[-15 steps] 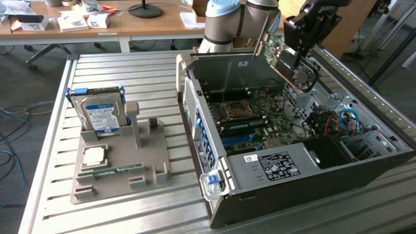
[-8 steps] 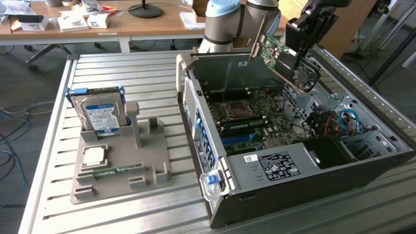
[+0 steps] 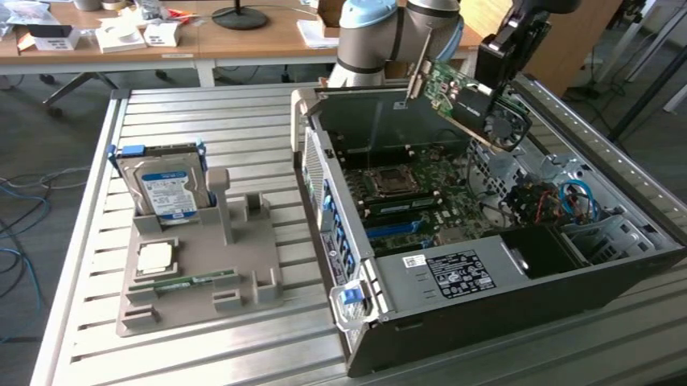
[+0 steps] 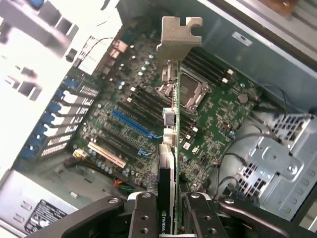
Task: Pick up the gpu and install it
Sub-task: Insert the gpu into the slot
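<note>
Room lies open over the motherboard [image 3: 413,189] beneath the gpu [image 3: 471,98]; drive cage [image 3: 601,233] flanks it.

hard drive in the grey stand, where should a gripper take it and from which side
Probably its top edge, from above: the hard drive stands upright in the grey stand, lower end seated, so the upper part is free. Pinch across its two flat faces.

The held end of the gpu [image 4: 169,134] is hidden inside the gripper [image 4: 168,206]. The arm [image 3: 371,36] is cut off by the picture's edge. The label [image 3: 459,272] cannot be read.
</note>
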Controlling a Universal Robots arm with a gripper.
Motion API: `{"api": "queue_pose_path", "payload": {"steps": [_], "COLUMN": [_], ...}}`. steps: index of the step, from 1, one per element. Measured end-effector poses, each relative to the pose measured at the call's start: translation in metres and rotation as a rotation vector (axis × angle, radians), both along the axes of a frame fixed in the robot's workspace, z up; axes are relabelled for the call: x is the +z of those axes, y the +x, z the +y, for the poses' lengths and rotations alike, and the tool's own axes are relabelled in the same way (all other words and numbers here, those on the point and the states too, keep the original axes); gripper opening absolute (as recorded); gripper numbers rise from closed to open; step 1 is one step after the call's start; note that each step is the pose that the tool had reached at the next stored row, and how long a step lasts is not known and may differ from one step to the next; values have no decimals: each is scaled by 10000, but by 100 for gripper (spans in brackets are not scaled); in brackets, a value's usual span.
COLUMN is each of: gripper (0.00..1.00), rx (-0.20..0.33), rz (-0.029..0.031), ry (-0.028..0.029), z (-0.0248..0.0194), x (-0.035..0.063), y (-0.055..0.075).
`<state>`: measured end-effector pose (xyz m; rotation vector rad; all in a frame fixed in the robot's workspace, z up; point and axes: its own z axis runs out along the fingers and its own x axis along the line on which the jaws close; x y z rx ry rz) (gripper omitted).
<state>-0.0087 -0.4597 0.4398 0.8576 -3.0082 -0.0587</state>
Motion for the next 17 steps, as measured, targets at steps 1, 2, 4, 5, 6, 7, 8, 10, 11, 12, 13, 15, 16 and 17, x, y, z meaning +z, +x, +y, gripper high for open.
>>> {"api": "queue_pose_path", "payload": {"steps": [1,2,4,5,6,7,8,10,11,12,13,15,16,17], "gripper": [26,26,26,26,26,26,26,26,26,26,26,26,26,26], "rx": [173,355,730,910,1088,1270,1450,1803,1999,2180,2359,2719,2899,3079], "rz": [0,0,0,0,0,0,0,0,0,0,0,0,0,0], "ry": [0,0,0,0,0,0,-1,-1,-1,-1,0,0,0,0], "z": [0,0,0,0,0,0,0,0,0,0,0,0,0,0], "x": [-2,-4,-8,-10,-12,-14,-16,-20,-22,-24,-26,-31,-34,-36], "y": [0,0,0,0,0,0,0,0,0,0,0,0,0,0]}}
